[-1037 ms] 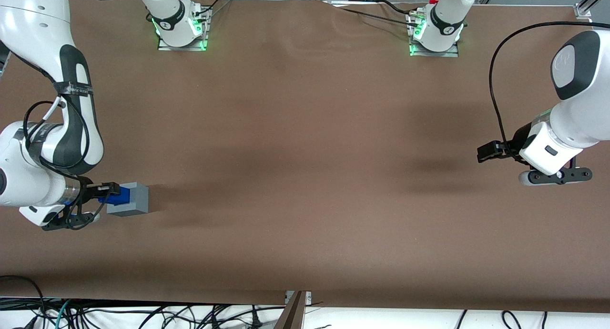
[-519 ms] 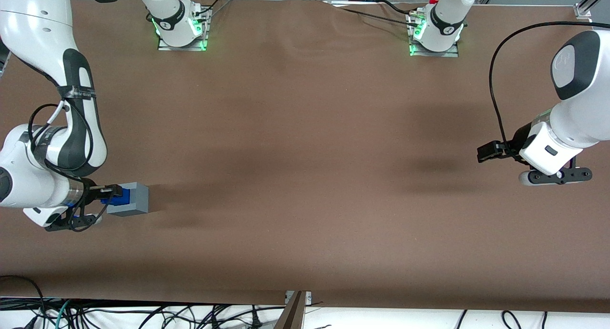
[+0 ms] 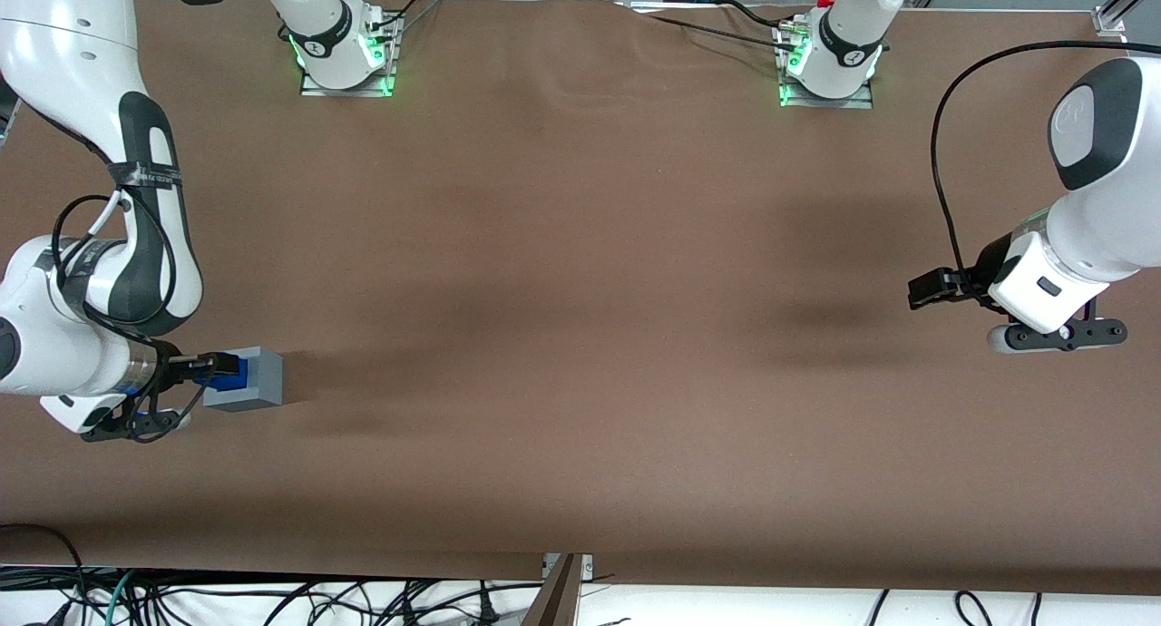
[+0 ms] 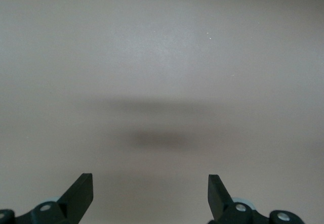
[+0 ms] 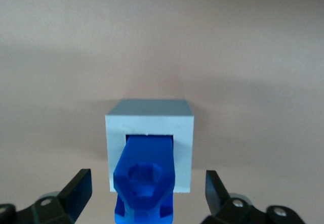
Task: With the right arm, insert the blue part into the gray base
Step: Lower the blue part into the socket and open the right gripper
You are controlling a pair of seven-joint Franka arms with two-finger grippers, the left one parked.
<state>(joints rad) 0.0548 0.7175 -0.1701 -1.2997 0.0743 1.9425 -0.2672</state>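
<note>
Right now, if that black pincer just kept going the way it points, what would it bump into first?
Probably the small bright-blue plastic part, standing in the light-gray plastic cube's recess between the pincer's open fingers. Depth is unclear.

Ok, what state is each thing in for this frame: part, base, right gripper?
Bright-blue plastic part: standing in the recess, not gripped.
Light-gray plastic cube base: upright on the table, blue part in its square recess.
Black two-finger right gripper: open, fingers either side of the part, above the base.

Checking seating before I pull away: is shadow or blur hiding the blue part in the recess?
Right wrist view: evenly lit, blue part clear in the gray base recess, open gripper straddling it; front view: soft shadow beside the base only.
</note>
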